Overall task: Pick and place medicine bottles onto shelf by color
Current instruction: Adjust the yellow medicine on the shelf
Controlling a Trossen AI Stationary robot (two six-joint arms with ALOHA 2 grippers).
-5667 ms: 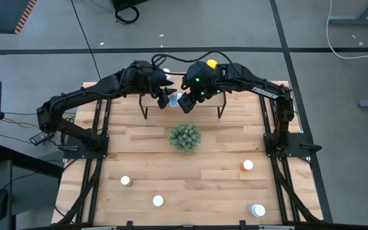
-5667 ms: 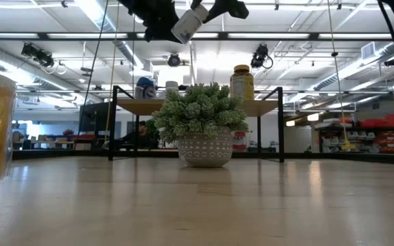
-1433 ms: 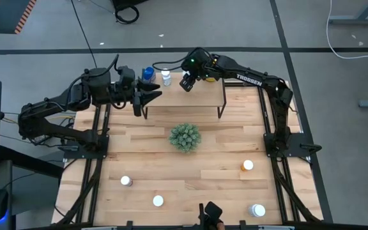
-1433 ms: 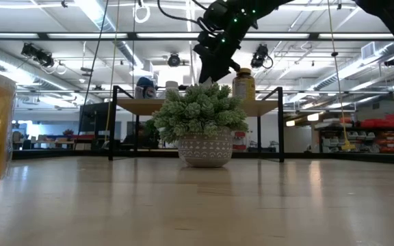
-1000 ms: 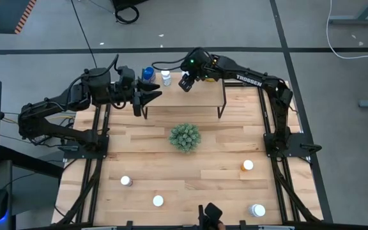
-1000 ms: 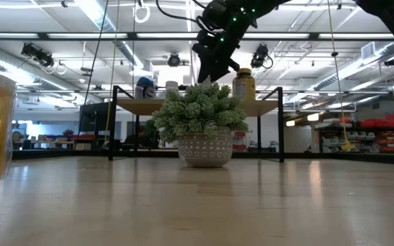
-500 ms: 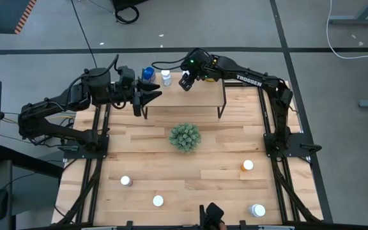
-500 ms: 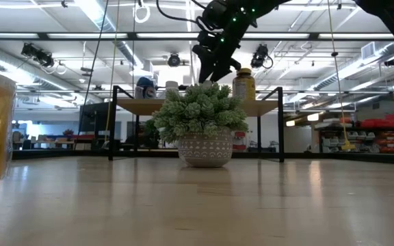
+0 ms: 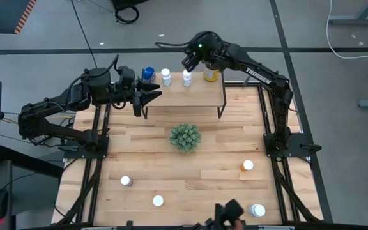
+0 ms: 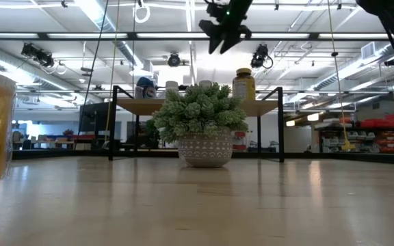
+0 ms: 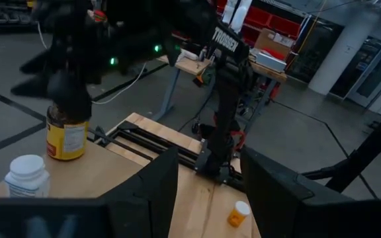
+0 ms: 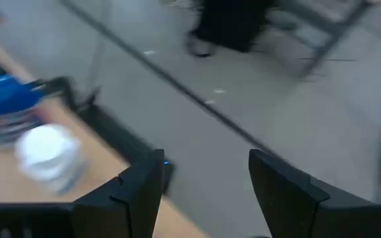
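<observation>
Up at the far end of the table (image 9: 171, 163) stands the shelf (image 9: 197, 96), and four medicine bottles are lined along its back edge: a blue bottle (image 9: 148, 74) at the left end, then a white-capped bottle (image 9: 166, 77), a second white bottle (image 9: 187, 78), and the amber bottle with the yellow cap (image 9: 211, 74) toward the right.

The right gripper (image 9: 190, 61) hangs in the air above and just behind the second white bottle, clear of it, its fingers spread with nothing between them; from table height it shows well above the shelf top. In its own wrist view the two dark fingers (image 12: 137, 192) stand apart with only floor between them, the blue bottle and a white cap off to one side.

The left gripper (image 9: 151, 96) waits just off the shelf's left end, beside the blue bottle, jaws partly open and holding nothing.

In front of the shelf, mid-table, sits the green spiky plant (image 9: 184, 137) in its pot. Well nearer the table's front edge than the plant are four more bottles: an orange one (image 9: 248, 165) on the right, a purple-bodied one (image 9: 126, 181) on the left, a white one (image 9: 158, 201) between them and closer to the edge, and another white one (image 9: 257, 209) at the front right corner.
</observation>
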